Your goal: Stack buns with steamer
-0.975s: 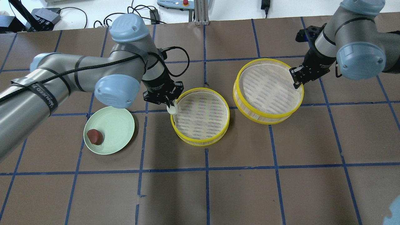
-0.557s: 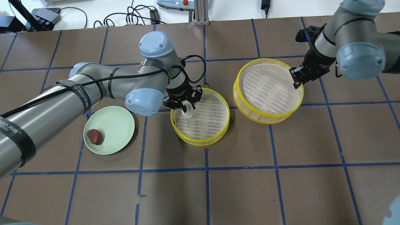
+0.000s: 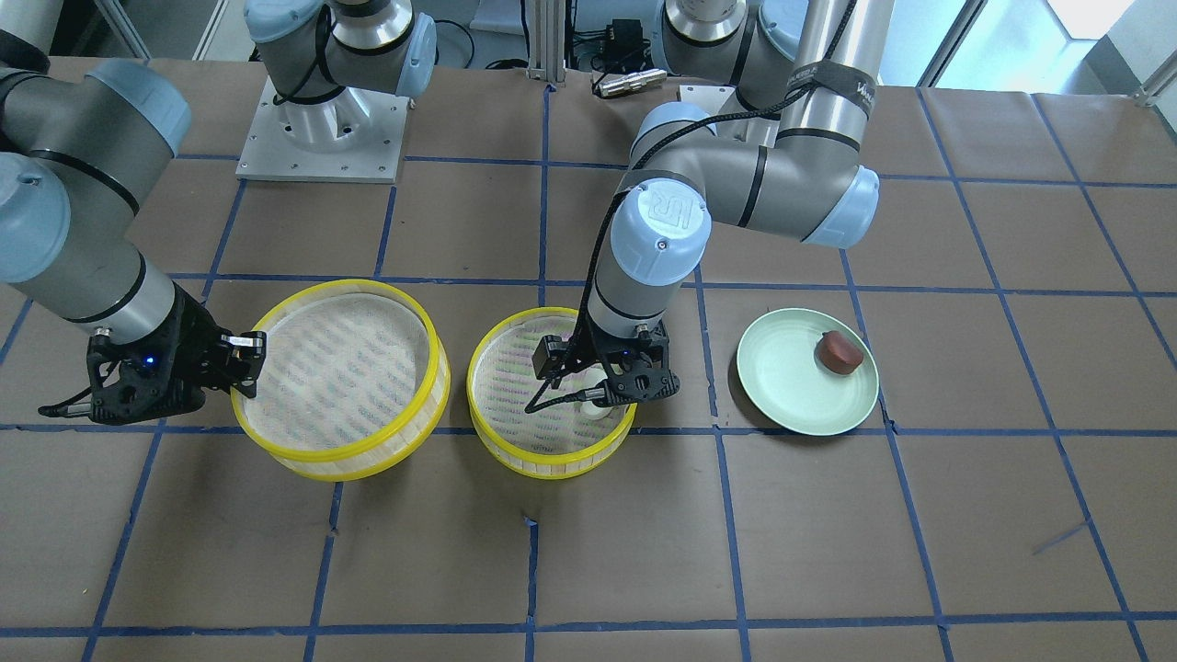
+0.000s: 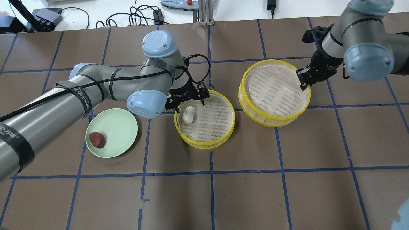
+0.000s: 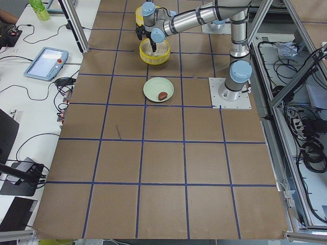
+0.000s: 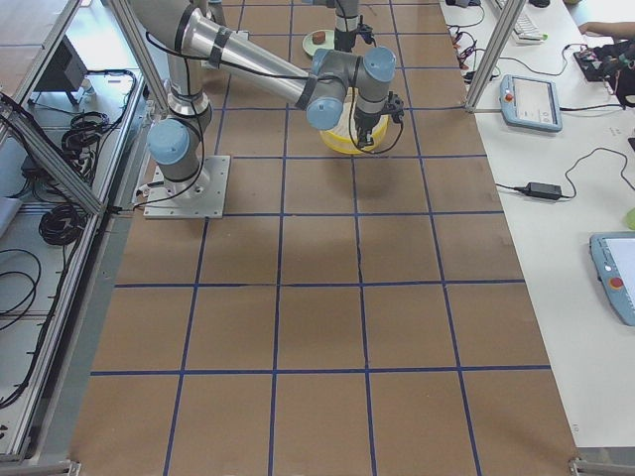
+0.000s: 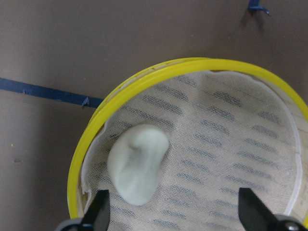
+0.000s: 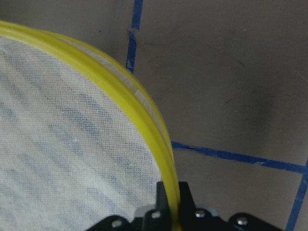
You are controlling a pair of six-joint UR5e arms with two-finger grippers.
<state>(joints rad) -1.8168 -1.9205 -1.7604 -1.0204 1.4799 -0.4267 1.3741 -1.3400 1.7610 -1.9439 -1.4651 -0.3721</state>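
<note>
The white bun [image 4: 188, 115] lies on the cloth inside the smaller yellow-rimmed steamer [image 4: 204, 145], near its left wall; it also shows in the left wrist view [image 7: 137, 163]. My left gripper [image 4: 189, 103] is open and empty just above it, its fingers apart on either side. The reddish-brown bun [image 4: 96, 140] sits on the pale green plate [image 4: 123, 126] to the left. My right gripper [image 4: 303, 81] is shut on the right rim of the larger steamer [image 4: 271, 119], whose rim [image 8: 120, 86] runs between the fingers.
The larger steamer is held up off the table beside the smaller one, a narrow gap between them. The table is brown paper with a blue tape grid. Cables and devices [image 4: 143, 14] lie beyond the far edge.
My left gripper moved right from the steamer's rim to over its inside, opened and let go of the white bun, which now lies on the cloth. The right arm has not moved.
</note>
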